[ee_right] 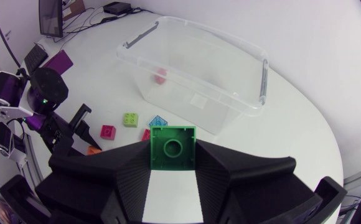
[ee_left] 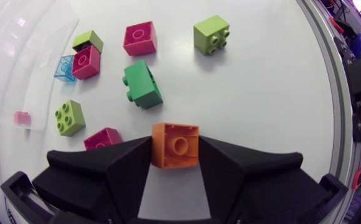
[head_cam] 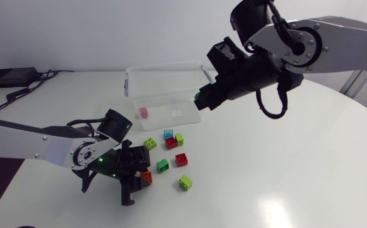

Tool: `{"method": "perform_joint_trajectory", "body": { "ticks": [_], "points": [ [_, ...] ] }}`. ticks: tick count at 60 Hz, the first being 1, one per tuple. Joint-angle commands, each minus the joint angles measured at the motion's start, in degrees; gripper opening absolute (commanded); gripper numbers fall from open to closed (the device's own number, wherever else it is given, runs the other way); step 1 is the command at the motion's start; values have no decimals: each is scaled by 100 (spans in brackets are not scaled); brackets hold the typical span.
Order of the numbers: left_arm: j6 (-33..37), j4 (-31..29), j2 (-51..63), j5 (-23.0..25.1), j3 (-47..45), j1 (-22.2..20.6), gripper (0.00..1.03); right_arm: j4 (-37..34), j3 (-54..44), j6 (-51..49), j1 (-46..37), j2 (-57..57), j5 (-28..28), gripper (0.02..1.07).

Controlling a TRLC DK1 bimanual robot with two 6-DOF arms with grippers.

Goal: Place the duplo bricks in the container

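One green brick (ee_right: 173, 146) near container (ee_right: 187, 99) rim

The container (head_cam: 164, 88), upper middle of the head view, is thin, clear plastic with a glossy sheen. The bricks are hard, smooth, slightly glossy plastic: the orange brick (ee_left: 175, 145) gripped by the left gripper (ee_left: 175, 155), the green brick (ee_right: 173, 147) gripped by the right gripper (ee_right: 173, 155). The pale blue brick (ee_left: 65, 66) is translucent. Both grippers' fingers are matt black and faintly ridged. The table (head_cam: 285, 177) is white, smooth and glossy, with glare at lower right. The left arm's link (head_cam: 19, 142) looks like satin silver-grey metal.
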Motion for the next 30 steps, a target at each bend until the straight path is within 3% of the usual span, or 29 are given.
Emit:
{"method": "perform_joint_trajectory", "body": {
  "ticks": [1,16,30],
  "points": [
    [-105,-51,154,49,11,-71,34,62,9,41,-44,56,-69,33],
    [-105,-157,-48,49,-33,-115,32,62,132,41,-97,38,-69,33],
    [-228,-798,-1305,49,204,-71,32,27,739,155,-167,390,-78,33]
  ]
}}
